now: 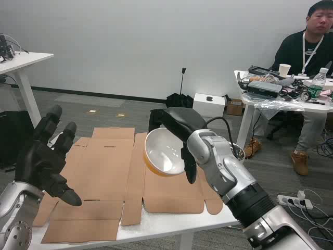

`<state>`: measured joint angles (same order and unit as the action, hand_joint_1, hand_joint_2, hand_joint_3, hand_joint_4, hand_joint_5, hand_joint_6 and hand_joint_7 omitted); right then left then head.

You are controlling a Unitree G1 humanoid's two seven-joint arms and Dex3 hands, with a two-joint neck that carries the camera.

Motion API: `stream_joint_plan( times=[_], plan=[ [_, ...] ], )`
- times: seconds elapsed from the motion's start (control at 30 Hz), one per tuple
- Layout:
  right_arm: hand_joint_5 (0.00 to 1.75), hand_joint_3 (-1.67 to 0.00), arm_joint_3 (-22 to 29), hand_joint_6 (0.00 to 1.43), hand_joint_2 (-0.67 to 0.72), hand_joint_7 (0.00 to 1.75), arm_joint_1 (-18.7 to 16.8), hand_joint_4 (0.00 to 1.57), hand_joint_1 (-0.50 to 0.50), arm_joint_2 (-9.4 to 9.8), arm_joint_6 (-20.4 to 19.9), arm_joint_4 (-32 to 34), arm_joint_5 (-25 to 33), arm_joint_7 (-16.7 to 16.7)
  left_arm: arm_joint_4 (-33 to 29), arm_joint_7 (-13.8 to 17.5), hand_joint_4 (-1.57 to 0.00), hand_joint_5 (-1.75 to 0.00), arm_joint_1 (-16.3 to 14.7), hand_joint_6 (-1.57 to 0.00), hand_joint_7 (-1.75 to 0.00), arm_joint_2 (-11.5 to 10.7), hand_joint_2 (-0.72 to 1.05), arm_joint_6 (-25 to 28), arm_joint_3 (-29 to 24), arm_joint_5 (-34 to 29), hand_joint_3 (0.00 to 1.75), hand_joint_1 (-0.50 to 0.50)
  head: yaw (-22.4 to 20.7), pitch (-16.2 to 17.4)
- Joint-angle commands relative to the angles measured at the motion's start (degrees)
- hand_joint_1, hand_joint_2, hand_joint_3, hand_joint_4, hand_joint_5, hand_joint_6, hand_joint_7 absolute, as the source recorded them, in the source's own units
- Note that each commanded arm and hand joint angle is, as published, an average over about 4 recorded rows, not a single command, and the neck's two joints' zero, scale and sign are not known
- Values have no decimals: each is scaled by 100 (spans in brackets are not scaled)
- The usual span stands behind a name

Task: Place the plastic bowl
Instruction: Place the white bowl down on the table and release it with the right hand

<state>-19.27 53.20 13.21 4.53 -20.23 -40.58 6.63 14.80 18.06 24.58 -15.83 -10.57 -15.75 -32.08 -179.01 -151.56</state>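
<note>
Your left hand point(46, 159) hangs nearest the lens at the picture's left, fingers spread and holding nothing, above the near left part of the table point(171, 221). Across from it your right hand point(179, 133) grips the bowl point(164, 152) by its rim, fingers curled over the upper and right edge, and holds it in the air, tipped on its side so the hollow faces you. It hangs over the flattened cardboard point(112, 177) that covers most of the tabletop, toward the table's right edge, touching nothing below.

You can judge the bowl light and fairly stiff: thin plastic, unlikely to break if it drops, but smooth and probably slippery under hard fingers. The rim is the sensible place to hold it, as now; a pinch there may let it swing or twist, so level it before you let go. Its inside is glossy white, its outside yellow-orange, seen as a band along the lower edge. It looks round, shallow and empty.

A person point(307, 57) sits at a cluttered desk point(270, 107) beyond, at the far right
</note>
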Motion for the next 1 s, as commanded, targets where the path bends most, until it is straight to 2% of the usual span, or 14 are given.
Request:
stream_joint_plan(
  times=[0.03, 0.1, 0.3, 0.47, 0.6, 0.7, 0.8, 1.0],
  plan=[
    [145, -159, 64, 140, -54, 154, 466, 157, -42, -293, -234, -2167, -99, -338, 114, -22, 0, 0, -103, 0, 0, 115, -37, -217, 25, -149, 9, -50, -10, 327],
    [145, -159, 86, 140, -54, 154, 446, 157, -42, -288, -234, -2086, -99, -338, 120, -22, 0, 0, -103, 0, 0, 115, -37, -217, 32, -149, 9, -50, 4, 207],
    [145, -159, 116, 140, -54, 154, 400, 157, -42, -277, -225, -1955, -99, -329, 120, -22, 0, 0, -103, 0, 0, 113, -41, -217, 46, -149, 9, -50, 2, 198],
    [145, -159, 116, 140, -54, 154, 393, 157, -42, -275, -225, -1950, -99, -325, 107, -22, 0, 0, -103, 0, 0, 115, -37, -217, 46, -149, 9, -50, -4, 200],
    [145, -159, 116, 140, -54, 154, 393, 157, -42, -275, -225, -1963, -99, -329, 85, -22, 0, 0, -103, 0, 0, 115, -44, -217, 46, -149, 9, -50, -7, 195],
    [145, -159, 103, 139, -54, 154, 395, 157, -42, -275, -225, -2023, -99, -331, 78, -22, 0, 0, -103, 0, 0, 115, -37, -217, 46, -149, 9, -50, 0, 182],
    [153, -159, 51, 140, -54, 154, 419, 157, -42, -284, -225, -2135, -99, -364, 80, -22, 0, 0, -103, 0, 0, 115, -39, -217, 50, -149, 9, -50, 6, 170],
    [155, -159, -235, 137, -54, 154, 525, 157, -42, -350, -212, -2565, -301, -610, 102, -22, 0, 0, -103, 0, 0, 115, -37, -222, 63, -149, 9, -50, -18, 165]
  ],
)
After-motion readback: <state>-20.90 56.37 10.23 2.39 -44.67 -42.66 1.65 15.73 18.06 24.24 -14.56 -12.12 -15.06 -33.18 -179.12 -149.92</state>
